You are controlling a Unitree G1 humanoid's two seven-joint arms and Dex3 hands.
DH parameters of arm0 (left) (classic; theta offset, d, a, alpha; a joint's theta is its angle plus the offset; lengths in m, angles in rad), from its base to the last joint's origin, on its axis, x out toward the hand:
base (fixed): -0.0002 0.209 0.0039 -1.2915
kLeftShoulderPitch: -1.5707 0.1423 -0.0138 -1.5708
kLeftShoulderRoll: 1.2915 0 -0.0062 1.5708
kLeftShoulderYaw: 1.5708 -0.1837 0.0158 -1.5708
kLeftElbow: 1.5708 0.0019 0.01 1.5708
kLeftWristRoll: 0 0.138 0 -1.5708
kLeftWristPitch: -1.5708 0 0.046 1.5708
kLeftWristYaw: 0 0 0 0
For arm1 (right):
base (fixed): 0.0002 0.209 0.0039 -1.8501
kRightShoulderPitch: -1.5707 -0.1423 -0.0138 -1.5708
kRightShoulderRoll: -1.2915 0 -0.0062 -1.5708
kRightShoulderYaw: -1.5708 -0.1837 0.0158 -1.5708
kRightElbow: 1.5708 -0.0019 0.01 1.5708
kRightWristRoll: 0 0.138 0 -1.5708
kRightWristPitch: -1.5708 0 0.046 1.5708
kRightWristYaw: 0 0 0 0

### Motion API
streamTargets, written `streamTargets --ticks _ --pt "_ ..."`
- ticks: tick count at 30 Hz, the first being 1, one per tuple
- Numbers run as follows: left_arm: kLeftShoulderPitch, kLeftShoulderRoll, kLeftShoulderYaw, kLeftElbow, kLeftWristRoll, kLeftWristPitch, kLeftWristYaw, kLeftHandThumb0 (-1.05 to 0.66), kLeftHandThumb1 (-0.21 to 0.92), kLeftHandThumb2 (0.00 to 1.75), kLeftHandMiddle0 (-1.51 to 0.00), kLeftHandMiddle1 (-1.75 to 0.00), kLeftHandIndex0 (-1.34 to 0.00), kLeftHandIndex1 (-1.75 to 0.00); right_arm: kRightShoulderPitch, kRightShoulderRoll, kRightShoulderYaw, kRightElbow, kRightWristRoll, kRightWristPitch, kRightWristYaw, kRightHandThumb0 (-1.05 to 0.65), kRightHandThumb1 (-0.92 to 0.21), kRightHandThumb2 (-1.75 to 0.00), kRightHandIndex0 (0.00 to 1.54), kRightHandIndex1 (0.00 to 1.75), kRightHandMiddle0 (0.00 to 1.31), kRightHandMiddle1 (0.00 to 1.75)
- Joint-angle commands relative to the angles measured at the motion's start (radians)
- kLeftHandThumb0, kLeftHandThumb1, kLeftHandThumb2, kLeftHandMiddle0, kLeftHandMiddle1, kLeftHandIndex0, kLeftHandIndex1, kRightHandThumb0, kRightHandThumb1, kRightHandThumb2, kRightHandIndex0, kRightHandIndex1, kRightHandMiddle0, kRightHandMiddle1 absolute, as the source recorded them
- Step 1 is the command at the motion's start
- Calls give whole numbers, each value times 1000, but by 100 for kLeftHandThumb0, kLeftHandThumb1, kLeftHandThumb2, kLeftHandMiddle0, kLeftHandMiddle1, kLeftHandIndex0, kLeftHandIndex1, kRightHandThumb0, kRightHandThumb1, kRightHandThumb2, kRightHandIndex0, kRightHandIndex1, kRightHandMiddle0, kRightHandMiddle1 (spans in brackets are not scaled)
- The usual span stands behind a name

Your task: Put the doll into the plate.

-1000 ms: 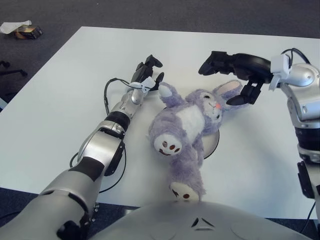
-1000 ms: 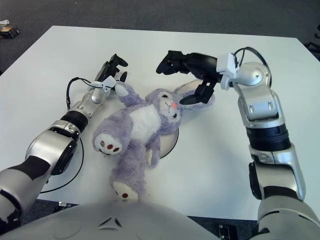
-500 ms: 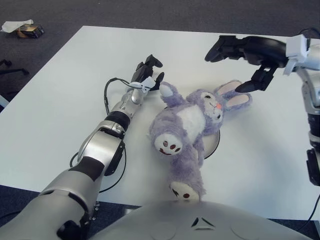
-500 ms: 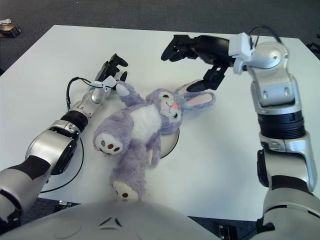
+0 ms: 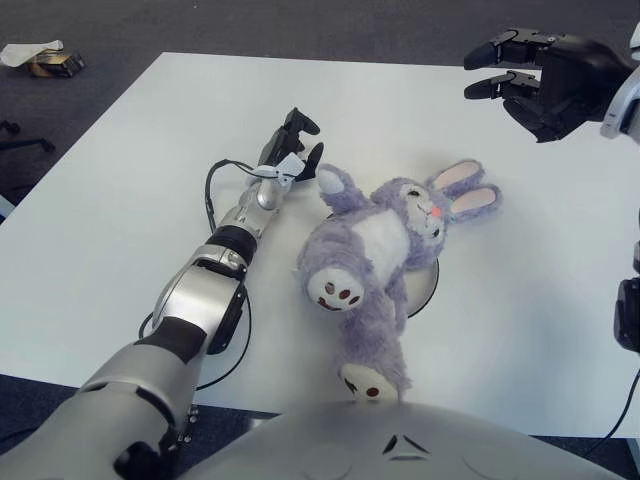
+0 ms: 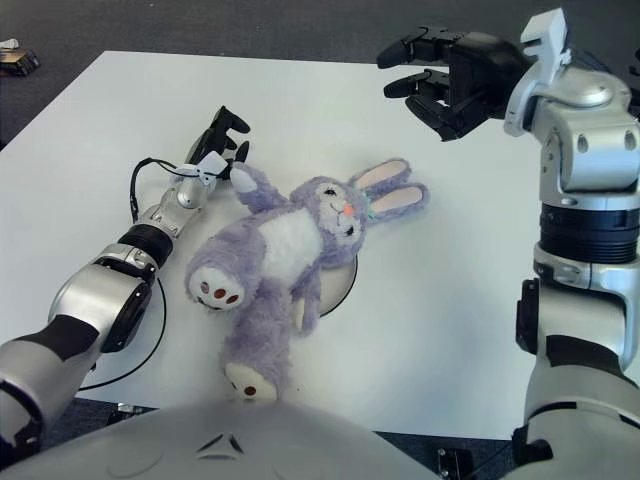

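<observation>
While a purple plush rabbit doll (image 5: 380,262) is sprawled on its back across a white table (image 5: 120,210), only a small arc of the white plate (image 5: 425,290) is seen beneath it, at its right side. The doll's torso is laid over the plate, so that most of the dish is covered. Its head and two pink-lined ears are turned toward the far right, past the plate's rim, and its legs are stretched toward the near edge of the table, with one brown-padded foot raised and the other hung close to the robot's body.

The right hand (image 6: 450,75) is held up in the air, above the table and well apart from the doll, beyond the ears. Its dark fingers (image 6: 405,50) are spread loosely and nothing is gripped by them.

The left hand (image 5: 290,140) is extended along the table on the doll's left, just beside the raised purple paw. Its fingers are held apart, and nothing is grasped; whether the paw is touched cannot be told. A black cable (image 5: 212,190) is looped beside the left forearm. Dark carpet (image 5: 300,25) is seen past the table's far edge, where a small piece of clutter (image 5: 45,60) is left at the upper left corner.
</observation>
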Motion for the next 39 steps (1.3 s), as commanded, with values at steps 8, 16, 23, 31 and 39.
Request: streamTargets --ticks 8,16,23,31,39 --pt "8 61 28 -34 -14 -25 -24 -63 92 94 -15 -173 0 -173 185 213 -52 41 -75 -305 -310 -20 -43 -125 17 125 0 155" --pt "-5 81 82 -9 -67 -10 -65 -61 92 97 -16 -156 0 -168 176 237 -66 244 -121 -549 -405 -39 -63 -105 23 119 1 155" --pt "21 55 155 -2 -165 -34 -109 -55 92 97 -21 -139 0 -158 182 251 -100 430 -101 -728 -435 -35 -90 -56 29 124 18 173" --pt "68 38 221 16 -250 -96 -164 -50 92 95 -25 -135 0 -154 205 303 -140 579 -66 -876 -475 -35 -92 -53 32 128 18 175" --pt "82 21 275 77 -304 -133 -188 -36 92 59 -36 -130 -16 -173 194 344 -203 677 -21 -939 -539 -35 -92 -53 37 135 19 175"
